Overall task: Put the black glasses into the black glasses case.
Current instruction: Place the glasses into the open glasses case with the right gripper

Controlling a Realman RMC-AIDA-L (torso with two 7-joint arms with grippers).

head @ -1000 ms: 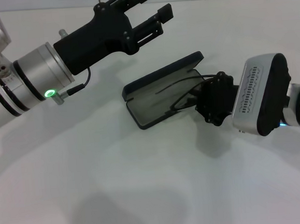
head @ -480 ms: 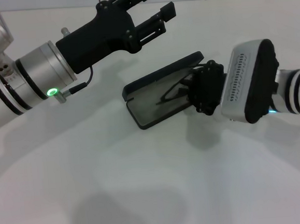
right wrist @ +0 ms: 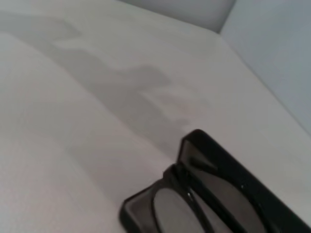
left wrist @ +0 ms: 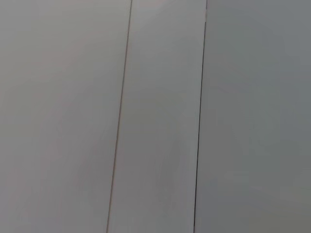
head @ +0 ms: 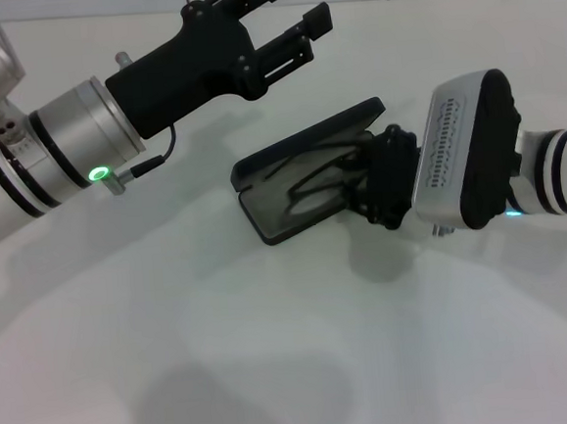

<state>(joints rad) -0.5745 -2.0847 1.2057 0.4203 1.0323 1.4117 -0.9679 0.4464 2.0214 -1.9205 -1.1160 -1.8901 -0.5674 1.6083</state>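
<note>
The black glasses case (head: 276,222) lies open on the white table, lid (head: 307,138) raised toward the back. It also shows in the right wrist view (right wrist: 218,162). The black glasses (head: 313,182) sit low in the case's grey tray, and a lens and the frame show in the right wrist view (right wrist: 171,209). My right gripper (head: 364,178) is at the case's right end, shut on the glasses at their right side. My left gripper (head: 283,14) hangs open and empty above the table behind the case.
The white table (head: 275,350) stretches bare in front of the case. A pale wall (left wrist: 155,116) with vertical seams fills the left wrist view. The left arm's shadow falls on the table left of the case (right wrist: 136,92).
My right gripper has moved left and slightly up with the glasses, bringing them farther over the case's tray. The left arm has barely moved.
</note>
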